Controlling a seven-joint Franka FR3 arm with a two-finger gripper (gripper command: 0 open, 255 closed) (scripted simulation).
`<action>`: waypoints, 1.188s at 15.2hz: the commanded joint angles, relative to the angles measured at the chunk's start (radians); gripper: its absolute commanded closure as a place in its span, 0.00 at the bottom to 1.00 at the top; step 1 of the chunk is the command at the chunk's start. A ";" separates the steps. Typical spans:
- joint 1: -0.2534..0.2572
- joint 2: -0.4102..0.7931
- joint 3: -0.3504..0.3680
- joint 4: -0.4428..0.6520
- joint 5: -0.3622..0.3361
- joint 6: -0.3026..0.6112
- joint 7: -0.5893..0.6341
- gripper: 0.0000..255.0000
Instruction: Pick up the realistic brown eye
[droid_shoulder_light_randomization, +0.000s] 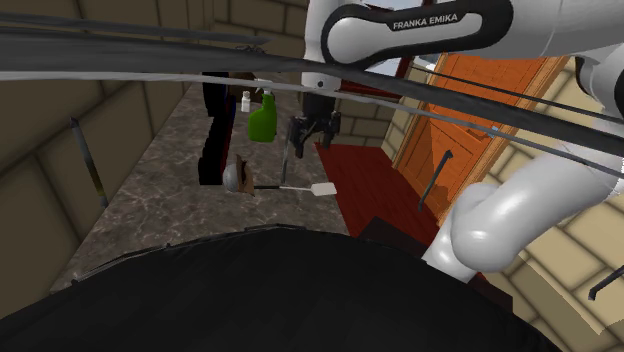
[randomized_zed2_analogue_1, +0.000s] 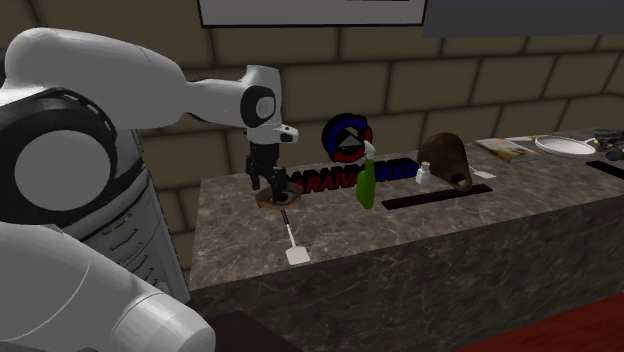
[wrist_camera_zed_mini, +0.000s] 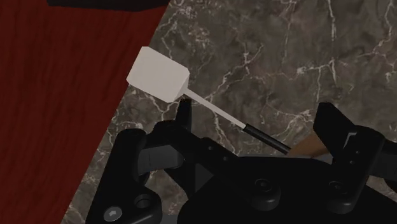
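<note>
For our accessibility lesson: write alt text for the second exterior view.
A white robot arm holds its open black hand near a brown round eye on a marble counter. A white spatula lies beside it, a green bottle further right in the view.

On the counter (randomized_zed2_analogue_1: 520, 185), the spatula (randomized_zed2_analogue_1: 290, 240) lies in front of the eye (randomized_zed2_analogue_1: 272, 199), handle end nearest it. The gripper (randomized_zed2_analogue_1: 270, 186) hangs above and to one side of the eye. A bottle (randomized_zed2_analogue_1: 367, 185) stands to the second exterior view's right.

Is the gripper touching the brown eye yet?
No. In the shoulder view the gripper hangs clear of the brown eye.
</note>
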 joint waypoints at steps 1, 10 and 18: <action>0.006 0.070 0.015 0.029 0.009 0.045 0.022 0.00; 0.046 0.377 0.079 0.219 0.016 0.179 0.137 0.00; 0.069 0.537 0.095 0.304 0.000 0.262 0.185 0.00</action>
